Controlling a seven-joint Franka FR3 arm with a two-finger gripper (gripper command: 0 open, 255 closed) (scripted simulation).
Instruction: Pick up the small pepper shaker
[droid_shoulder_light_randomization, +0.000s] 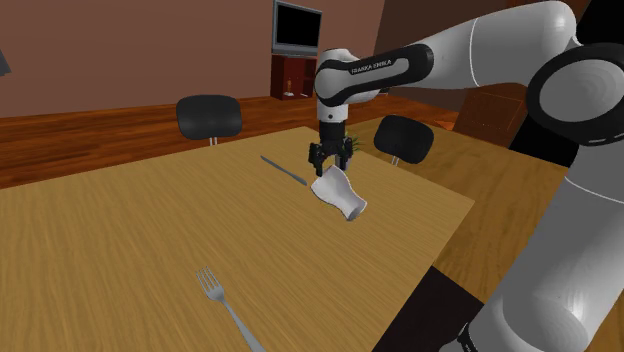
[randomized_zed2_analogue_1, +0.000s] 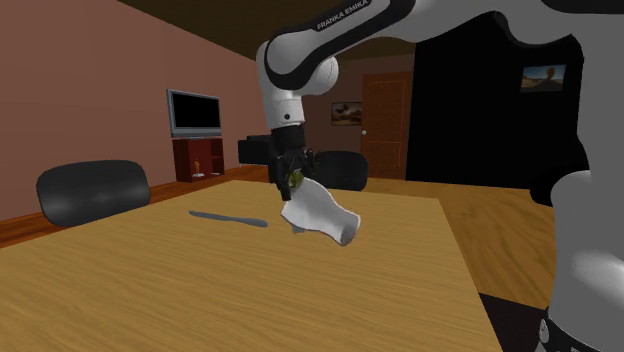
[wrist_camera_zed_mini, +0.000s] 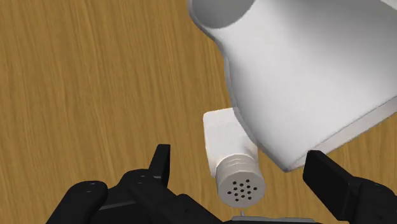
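Nearest us a fork lies on the wooden bench, and a knife lies farther off. A big white tilted vessel crowds in just beside the small pepper shaker. We see that shaker, white with a perforated cap, between the wide-apart jaws, ungripped, mid-bench.
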